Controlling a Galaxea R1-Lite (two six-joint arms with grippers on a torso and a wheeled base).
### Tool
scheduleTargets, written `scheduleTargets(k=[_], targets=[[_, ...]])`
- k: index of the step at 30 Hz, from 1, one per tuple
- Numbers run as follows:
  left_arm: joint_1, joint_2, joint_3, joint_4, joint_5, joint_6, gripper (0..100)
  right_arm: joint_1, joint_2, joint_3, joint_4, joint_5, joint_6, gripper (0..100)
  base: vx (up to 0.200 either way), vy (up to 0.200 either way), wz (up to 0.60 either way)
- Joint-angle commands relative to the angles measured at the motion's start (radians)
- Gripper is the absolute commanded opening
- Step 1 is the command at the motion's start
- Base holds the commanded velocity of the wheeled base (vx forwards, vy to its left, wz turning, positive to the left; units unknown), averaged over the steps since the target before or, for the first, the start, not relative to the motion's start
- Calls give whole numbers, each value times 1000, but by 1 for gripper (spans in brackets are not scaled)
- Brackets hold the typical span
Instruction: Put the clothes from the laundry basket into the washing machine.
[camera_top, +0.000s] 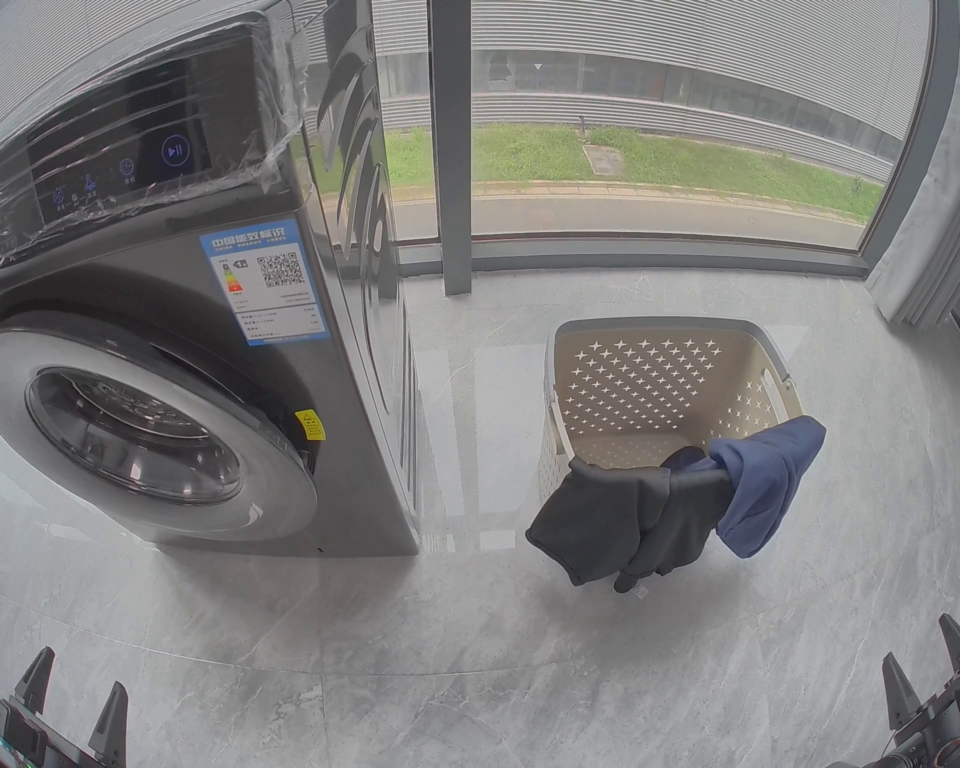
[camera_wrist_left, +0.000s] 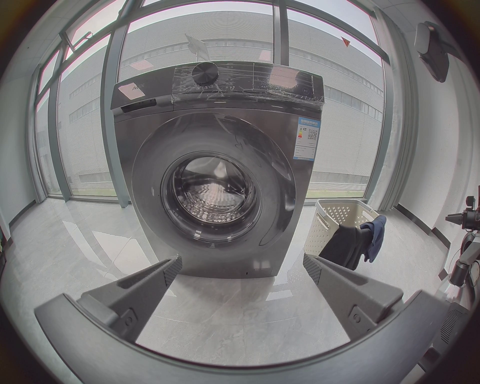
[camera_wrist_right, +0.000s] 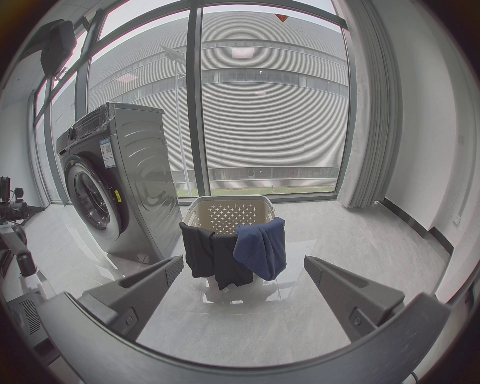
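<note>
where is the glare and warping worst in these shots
Head view: window light lies in pale patches on the glossy floor beside the washing machine, and the plastic wrap on its panel glints. Left wrist view: fisheye bows the window frame, and the corners go dark. Right wrist view: same bowing; the laundry basket mirrors faintly in the floor under it.

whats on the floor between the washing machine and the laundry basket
Nothing: in the head view the grey floor is bare from washing machine to laundry basket.

Dark grey washing machine (camera_top: 335, 500), beige star-perforated laundry basket (camera_top: 650, 385), black garment (camera_top: 610, 520), navy garment (camera_top: 765, 480)
</note>
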Motion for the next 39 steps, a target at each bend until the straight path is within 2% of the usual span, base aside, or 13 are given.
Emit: scheduleTargets(k=[1,6,30,39], targets=[[0,-15,15,0,1,-1,100,0,-2,16,0,0,-1,100,0,0,0],[0,-15,15,0,1,-1,100,0,-2,16,0,0,-1,100,0,0,0],[0,-15,15,0,1,-1,100,0,-2,16,0,0,-1,100,0,200,0],[0,-15,15,0,1,-1,100,0,-2,16,0,0,-1,100,0,0,0]])
